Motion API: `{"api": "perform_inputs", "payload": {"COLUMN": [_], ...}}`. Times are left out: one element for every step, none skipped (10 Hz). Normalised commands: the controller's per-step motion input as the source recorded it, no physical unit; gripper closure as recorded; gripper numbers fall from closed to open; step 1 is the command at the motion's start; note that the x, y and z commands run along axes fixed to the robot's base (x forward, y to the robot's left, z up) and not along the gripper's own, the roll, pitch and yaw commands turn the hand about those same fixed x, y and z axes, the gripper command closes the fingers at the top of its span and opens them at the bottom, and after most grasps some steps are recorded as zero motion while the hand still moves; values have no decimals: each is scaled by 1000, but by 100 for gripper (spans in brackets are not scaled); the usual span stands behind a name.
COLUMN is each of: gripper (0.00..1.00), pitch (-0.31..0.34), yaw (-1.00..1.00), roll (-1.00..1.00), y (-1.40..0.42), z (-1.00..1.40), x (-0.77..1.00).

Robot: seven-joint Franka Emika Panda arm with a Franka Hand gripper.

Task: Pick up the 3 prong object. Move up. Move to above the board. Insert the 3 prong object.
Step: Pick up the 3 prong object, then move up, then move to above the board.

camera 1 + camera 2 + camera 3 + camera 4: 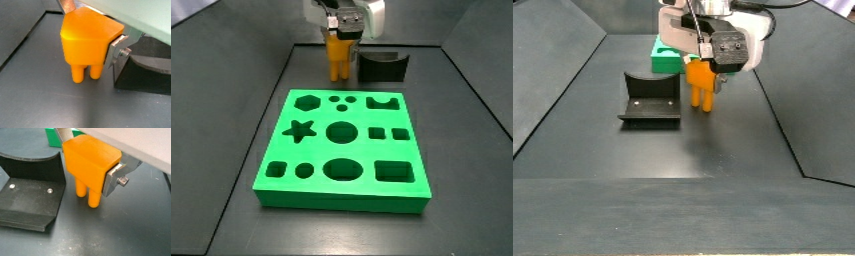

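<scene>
Open dark tray floor all around, bounded by sloping walls. One 3 prong object, upright, clamped between the silver fingers of the gripper, prong legs hanging just above the floor beside the one fixture. One board lying flat nearer in a side view, thirteen cut-outs in its top face, all unfilled.

In a side view the gripper hides most of the board. In a wrist view the fixture is cut off by the picture's edge.
</scene>
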Motion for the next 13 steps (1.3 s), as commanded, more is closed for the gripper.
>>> {"api": "perform_inputs", "payload": {"gripper": [100,100,100,100,100,100,100,100,100,100,100,100,100], "pitch": [0,0,0,0,0,0,0,23,21,19,24,-262,-261], "yaw": [0,0,0,0,0,0,0,-3,-9,-16,-18,187,184], "roll": [0,0,0,0,0,0,0,3,3,5,7,-249,-246], "y": [0,0,0,0,0,0,0,54,43,25,23,-313,-323], "z": [0,0,0,0,0,0,833,791,691,497,388,1000,1000], "x": [0,0,0,0,0,0,0,-46,-54,-38,-33,-329,-338]}}
